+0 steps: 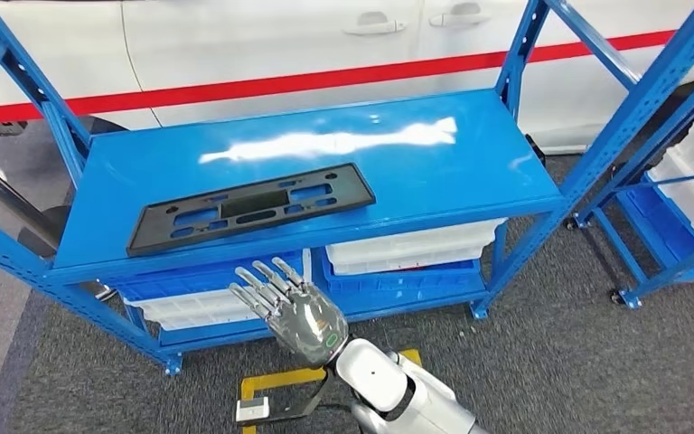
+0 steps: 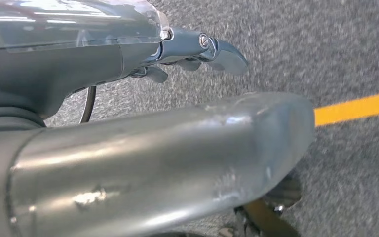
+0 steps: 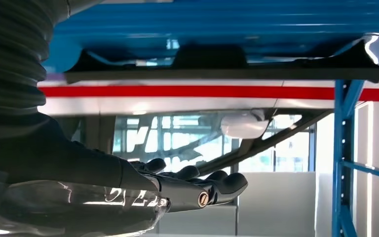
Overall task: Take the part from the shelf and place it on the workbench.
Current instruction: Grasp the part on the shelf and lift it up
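- Part (image 1: pixel 251 208): a flat black plate with slots, lying on the top board of the blue shelf (image 1: pixel 470 172). Its long axis runs across the shelf, the right end set a little farther back than the left. Nothing touches it.
- Right hand (image 1: pixel 291 307): raised in front of the shelf's front edge, just below and near the part, fingers straight and spread wide, holding nothing. Its arm is cut off at the lower edge of the head view.
- Right wrist view: the same hand (image 3: pixel 187 190) from behind, fingers extended. The part (image 3: pixel 227 66) appears edge-on as a thin dark strip against the blue board, so its slots are hidden here.
- Left hand (image 2: pixel 197 49): seen in the left wrist view above grey carpet (image 2: pixel 345 54) and a yellow floor line (image 2: pixel 358 107). The thick thumb covers much of the frame. The fingers look slack with nothing in them.
- White bins (image 1: pixel 411 249): on the lower shelf level, partly hidden by the top board.
- White car body with a red stripe (image 1: pixel 325 80): behind the shelf, cut off at the top.
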Controlling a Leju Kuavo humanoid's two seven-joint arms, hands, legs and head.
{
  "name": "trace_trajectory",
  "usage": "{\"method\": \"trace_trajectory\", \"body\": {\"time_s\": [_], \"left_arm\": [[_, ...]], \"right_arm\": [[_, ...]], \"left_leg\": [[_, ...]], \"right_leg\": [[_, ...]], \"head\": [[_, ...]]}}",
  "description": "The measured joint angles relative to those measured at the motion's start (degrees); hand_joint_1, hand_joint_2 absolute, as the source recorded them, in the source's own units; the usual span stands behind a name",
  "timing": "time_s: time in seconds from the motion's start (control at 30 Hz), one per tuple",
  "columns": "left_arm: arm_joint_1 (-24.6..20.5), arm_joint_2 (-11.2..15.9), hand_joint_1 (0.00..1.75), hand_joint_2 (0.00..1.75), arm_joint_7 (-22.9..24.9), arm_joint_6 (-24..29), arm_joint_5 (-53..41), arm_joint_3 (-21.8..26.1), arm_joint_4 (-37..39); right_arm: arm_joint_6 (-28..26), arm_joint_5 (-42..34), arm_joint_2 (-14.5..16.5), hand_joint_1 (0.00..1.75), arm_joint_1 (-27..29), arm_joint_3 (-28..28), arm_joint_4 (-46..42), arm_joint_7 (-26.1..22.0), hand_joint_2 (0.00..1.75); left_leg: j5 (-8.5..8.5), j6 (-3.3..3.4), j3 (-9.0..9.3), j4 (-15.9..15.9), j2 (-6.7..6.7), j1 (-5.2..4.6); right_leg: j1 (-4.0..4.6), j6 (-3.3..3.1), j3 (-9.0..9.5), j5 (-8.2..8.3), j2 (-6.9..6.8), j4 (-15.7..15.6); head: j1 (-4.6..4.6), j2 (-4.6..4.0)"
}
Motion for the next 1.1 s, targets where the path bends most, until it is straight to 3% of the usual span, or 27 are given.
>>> {"method": "trace_trajectory", "body": {"time_s": [0.07,0.13,0.17,0.2,0.23,0.3,0.37,0.47,0.53,0.67,0.7,0.73,0.8,0.87,1.0,1.07,1.1], "left_arm": [[0.0,-0.2,0.0,0.0,-0.2,-0.4,-0.1,0.7,-0.7],[0.0,-0.4,0.0,0.0,-0.3,-0.7,-0.1,1.4,-1.4],[0.0,-0.5,0.0,0.0,-0.3,-0.8,-0.1,1.7,-1.6],[0.0,-0.6,0.0,0.0,-0.3,-0.9,-0.2,2.0,-1.8],[0.1,-0.7,0.0,0.0,-0.2,-1.0,-0.3,2.3,-1.9],[0.3,-0.9,0.0,0.0,-0.1,-1.1,-0.5,2.7,-2.1],[0.2,-1.2,0.0,0.0,0.0,-1.3,-0.5,3.1,-2.3],[0.1,-1.2,0.0,0.0,0.2,-1.3,-0.6,3.4,-2.5],[0.0,-1.3,0.0,0.0,0.2,-1.3,-0.6,3.7,-2.6],[-0.1,-1.3,0.0,0.0,0.2,-1.3,-0.7,4.1,-2.8],[0.0,-1.3,0.0,0.0,0.2,-1.3,-0.8,4.2,-2.8],[0.0,-1.3,0.0,0.0,0.2,-1.3,-0.9,4.2,-2.8],[0.1,-1.3,0.0,0.0,0.1,-1.3,-1.1,4.3,-2.8],[0.0,-1.3,0.0,0.0,-0.1,-1.3,-1.3,4.3,-2.8],[-0.2,-1.3,0.0,0.0,-0.5,-1.2,-1.8,4.6,-2.8],[-0.4,-1.2,0.0,0.0,-0.6,-1.0,-2.2,4.7,-2.8],[-0.5,-1.1,0.0,0.0,-0.7,-1.0,-2.4,4.8,-2.8]], "right_arm": [[0.4,-1.8,0.6,0.0,-0.1,0.0,0.0,-0.4,1.75],[0.8,-3.1,0.8,0.0,0.0,-0.1,-0.1,-0.9,1.75],[1.0,-3.5,0.8,0.0,0.0,-0.1,-0.3,-1.1,1.75],[1.2,-3.8,0.8,0.0,0.0,-0.2,-0.4,-1.2,1.75],[1.4,-4.0,0.9,0.0,0.0,-0.3,-0.6,-1.3,1.75],[1.6,-4.4,1.0,0.0,-0.1,-0.5,-1.0,-1.5,1.75],[2.0,-4.7,1.1,0.0,-0.4,-0.8,-1.2,-1.7,1.75],[2.3,-4.9,1.3,0.0,-0.6,-1.1,-1.4,-1.8,1.75],[2.3,-4.9,1.6,0.0,-0.7,-1.2,-1.5,-1.9,1.75],[2.5,-4.9,2.0,0.0,-0.8,-1.2,-1.6,-1.9,1.75],[2.5,-4.9,2.0,0.0,-0.7,-1.2,-1.6,-1.9,1.75],[2.5,-4.9,2.0,0.0,-0.7,-1.2,-1.5,-1.9,1.75],[2.6,-4.9,2.0,0.0,-0.7,-1.2,-1.5,-1.9,1.75],[2.8,-4.9,2.0,0.0,-0.8,-1.2,-1.5,-1.9,1.75],[3.3,-4.9,2.1,0.0,-1.1,-1.2,-1.7,-2.0,1.75],[3.6,-4.9,2.1,0.0,-1.4,-1.4,-1.8,-2.0,1.75],[3.8,-4.9,2.1,0.0,-1.6,-1.5,-1.8,-2.0,1.75]], "left_leg": [[-0.14,0.52,0.74,-0.2,0.03,0.13],[-0.47,0.84,1.03,-0.2,0.04,0.04],[-0.7,0.89,1.26,-0.1,0.03,0.0],[-1.01,0.86,1.61,-0.1,0.01,-0.03],[-1.39,0.78,2.14,-0.1,-0.02,-0.05],[-2.34,0.48,3.32,-0.1,-0.04,-0.06],[-3.08,-0.03,3.76,-0.2,-0.05,-0.03],[-3.34,-1.04,4.25,0.0,0.05,0.02],[-3.94,-1.57,3.61,2.7,0.11,0.11],[-8.41,-2.55,-4.29,14.9,0.15,0.69],[-8.34,-2.77,-5.6,15.7,0.16,0.85],[-7.0,-2.93,-6.01,14.5,0.17,1.0],[-1.31,-3.14,-4.75,7.7,0.21,1.26],[2.03,-2.87,-3.48,2.4,0.3,1.07],[2.13,-1.08,-2.96,1.3,0.22,0.73],[1.9,-0.38,-2.54,1.0,0.21,0.86],[1.72,-0.09,-2.39,1.0,0.23,0.81]], "right_leg": [[-0.11,0.38,-2.31,-2.26,0.06,4.5],[-0.11,0.69,-6.61,-5.05,0.07,11.3],[-0.12,0.77,-8.37,-5.51,0.07,13.5],[-0.11,0.81,-9.23,-4.84,0.07,13.8],[-0.09,0.7,-8.99,-2.97,0.07,12.1],[0.14,0.02,-6.54,2.09,0.07,5.0],[0.62,-0.83,-4.88,4.21,0.06,-0.5],[0.78,-1.89,-4.02,3.75,0.27,-2.1],[0.45,-2.51,-2.57,3.2,0.33,-2.8],[0.23,-2.89,-0.38,1.55,0.22,-3.0],[0.18,-2.79,0.23,1.05,0.26,-3.0],[0.1,-2.64,0.94,0.52,0.31,-3.0],[-0.08,-2.13,2.39,-0.6,0.38,-2.9],[-0.11,-1.42,3.23,-1.5,0.4,-2.7],[-0.13,0.01,3.35,-2.76,0.36,-2.4],[-0.19,0.42,1.68,-4.59,0.3,1.1],[-0.2,0.5,-0.29,-5.99,0.27,4.7]], "head": [[0.08,-0.01],[0.15,-0.01],[0.14,-0.01],[0.16,-0.01],[0.15,0.0],[0.09,-0.01],[-0.04,-0.01],[-0.07,0.0],[-0.27,-0.01],[-0.52,-0.01],[-0.52,0.0],[-0.53,0.01],[-0.55,0.0],[-0.7,-0.01],[-0.81,-0.01],[-0.69,0.0],[-0.64,0.0]]}}
